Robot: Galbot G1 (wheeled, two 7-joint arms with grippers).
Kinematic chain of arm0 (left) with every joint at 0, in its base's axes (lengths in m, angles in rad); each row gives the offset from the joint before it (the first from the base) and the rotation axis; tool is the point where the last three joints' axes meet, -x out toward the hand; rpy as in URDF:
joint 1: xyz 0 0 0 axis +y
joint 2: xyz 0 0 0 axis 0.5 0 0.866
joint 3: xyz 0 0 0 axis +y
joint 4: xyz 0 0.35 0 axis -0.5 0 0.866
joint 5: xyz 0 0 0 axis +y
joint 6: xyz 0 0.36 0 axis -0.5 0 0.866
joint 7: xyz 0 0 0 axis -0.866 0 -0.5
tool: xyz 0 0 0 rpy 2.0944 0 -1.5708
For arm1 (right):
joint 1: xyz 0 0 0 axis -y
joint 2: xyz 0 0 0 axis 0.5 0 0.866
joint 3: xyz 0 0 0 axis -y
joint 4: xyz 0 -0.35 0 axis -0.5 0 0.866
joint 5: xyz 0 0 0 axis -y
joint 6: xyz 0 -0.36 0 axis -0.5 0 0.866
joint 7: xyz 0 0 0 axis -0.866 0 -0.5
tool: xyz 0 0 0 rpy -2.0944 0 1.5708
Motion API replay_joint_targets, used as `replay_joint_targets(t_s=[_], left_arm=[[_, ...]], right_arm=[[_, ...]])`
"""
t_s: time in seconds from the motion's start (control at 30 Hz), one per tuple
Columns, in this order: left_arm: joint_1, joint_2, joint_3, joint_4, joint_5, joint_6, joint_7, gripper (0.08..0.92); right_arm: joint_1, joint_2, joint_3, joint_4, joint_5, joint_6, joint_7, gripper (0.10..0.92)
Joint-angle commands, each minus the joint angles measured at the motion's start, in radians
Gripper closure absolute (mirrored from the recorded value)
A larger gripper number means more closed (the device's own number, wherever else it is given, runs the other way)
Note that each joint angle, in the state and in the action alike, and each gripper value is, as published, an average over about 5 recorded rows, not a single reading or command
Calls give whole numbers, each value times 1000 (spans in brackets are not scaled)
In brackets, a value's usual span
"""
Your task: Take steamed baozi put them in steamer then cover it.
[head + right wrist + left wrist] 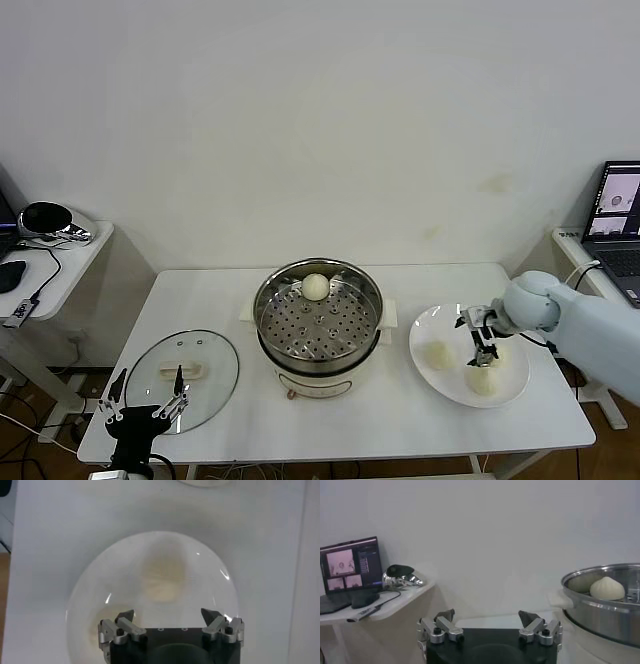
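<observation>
- One steamed baozi [315, 286] is seen inside the steamer [318, 322], at its 12 o'clock rim; three more are left on the white plate [430, 325]
- Right end effector [485, 350] is held spread above the plate's buns, nothing gripped
- Left end effector [146, 404] is parked open at the table's [400, 420] 7 o'clock corner, beside the glass lid [185, 382]
- Risk judged: a soft bun could be squashed or slip if pinched off-centre

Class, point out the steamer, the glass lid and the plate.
steamer [268, 322], head view, left rim
glass lid [215, 370], head view, bare glass right of the handle
plate [430, 330], head view, bare left edge
</observation>
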Motion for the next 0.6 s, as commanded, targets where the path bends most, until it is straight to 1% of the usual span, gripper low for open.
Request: replay_joint_targets(t_s=[0.03,0.4,0.5,0.6], left_arm=[[0,1,-3,2,0,0,-1,177],[-2,-2,-4,8,0,-3,-4,177],[-3,-2,-4,9,-1,-3,-4,177],[-4,-4,-3,9,-1,-3,-5,177]], right_arm=[[-42,72,31,-68,-13,11,-1,203],[-48,126,30,-105,-29,4,-3,205],[-49,124,29,-104,-43,-4,-12,232],[-47,121,30,-107,-51,-8,-18,298]])
